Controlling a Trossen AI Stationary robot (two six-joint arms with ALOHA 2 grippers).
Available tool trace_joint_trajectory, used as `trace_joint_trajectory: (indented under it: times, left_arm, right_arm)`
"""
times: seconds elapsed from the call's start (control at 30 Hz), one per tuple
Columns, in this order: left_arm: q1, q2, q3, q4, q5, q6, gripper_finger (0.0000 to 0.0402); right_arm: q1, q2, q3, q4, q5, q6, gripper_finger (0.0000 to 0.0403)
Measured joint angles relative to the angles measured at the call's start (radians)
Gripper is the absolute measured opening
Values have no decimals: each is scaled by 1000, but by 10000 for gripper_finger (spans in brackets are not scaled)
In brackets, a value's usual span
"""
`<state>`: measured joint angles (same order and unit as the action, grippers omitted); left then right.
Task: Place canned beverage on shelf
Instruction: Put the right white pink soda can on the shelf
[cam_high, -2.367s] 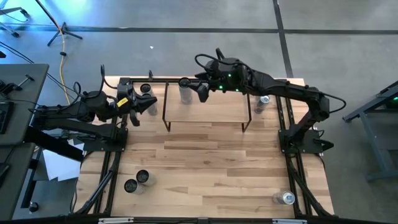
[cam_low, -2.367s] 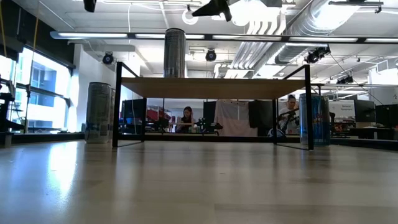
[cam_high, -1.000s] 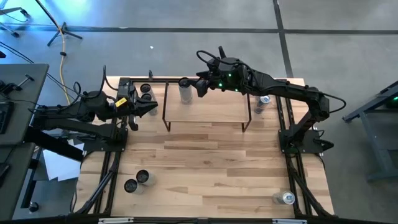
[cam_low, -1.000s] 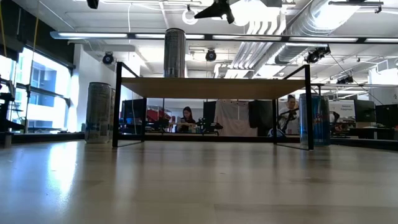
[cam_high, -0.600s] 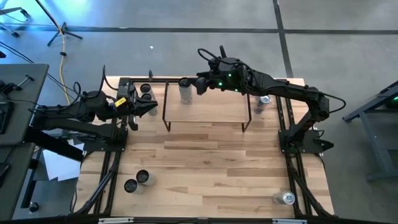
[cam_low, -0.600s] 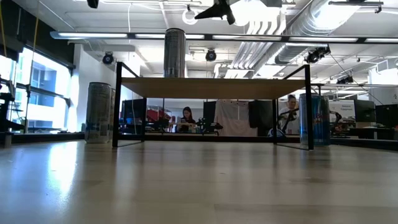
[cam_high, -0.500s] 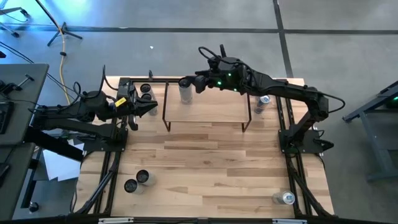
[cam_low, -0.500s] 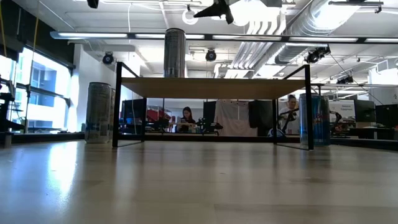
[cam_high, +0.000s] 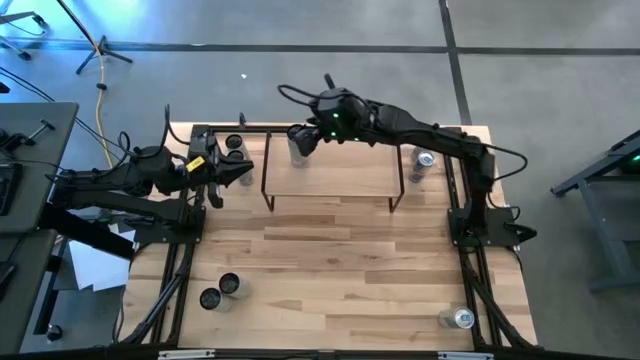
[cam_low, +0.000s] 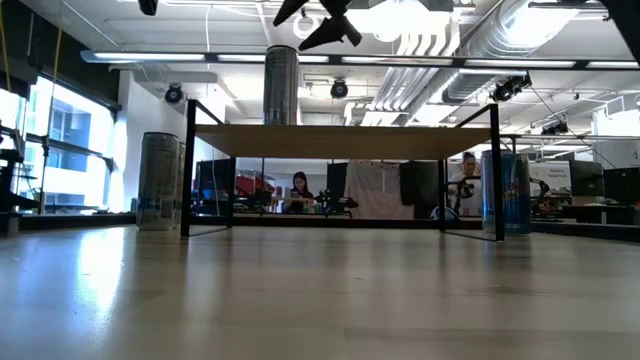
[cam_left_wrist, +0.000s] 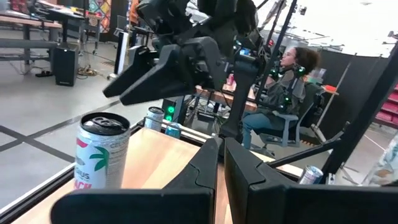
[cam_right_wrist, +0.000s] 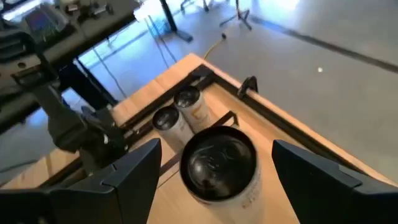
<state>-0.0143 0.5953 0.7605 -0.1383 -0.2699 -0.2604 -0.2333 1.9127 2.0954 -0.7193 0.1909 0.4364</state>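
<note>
I see the can (cam_high: 297, 146) standing upright on the shelf (cam_high: 340, 172), at its far left corner; its top is sealed, contents unseen. My right gripper (cam_high: 306, 134) hovers just above it, fingers spread, holding nothing; half a second ago it sat farther right. My left gripper (cam_high: 240, 171), pressed together, waits beside two cans (cam_high: 235, 149) left of the shelf.

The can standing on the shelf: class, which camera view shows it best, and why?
The right wrist view: the can fills the middle, lid visible, between the open right gripper. High view shows it small; low view only its side; left wrist view its label.
</note>
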Motion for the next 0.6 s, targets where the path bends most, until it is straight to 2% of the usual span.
trace_joint_trajectory:
  times: [0.13,0.27,0.43,0.6]
  left_arm:
    - [0,0,0,0,-6,-26,3]
    - [0,0,0,-2,-6,-73,3]
    - [0,0,0,-4,-8,-87,3]
    - [0,0,0,-3,-53,-89,3]
  right_arm:
    - [0,77,137,-101,0,-1,291]
    - [0,125,208,-146,4,8,291]
    - [5,128,207,-159,36,83,291]
    - [30,128,206,-167,103,93,291]
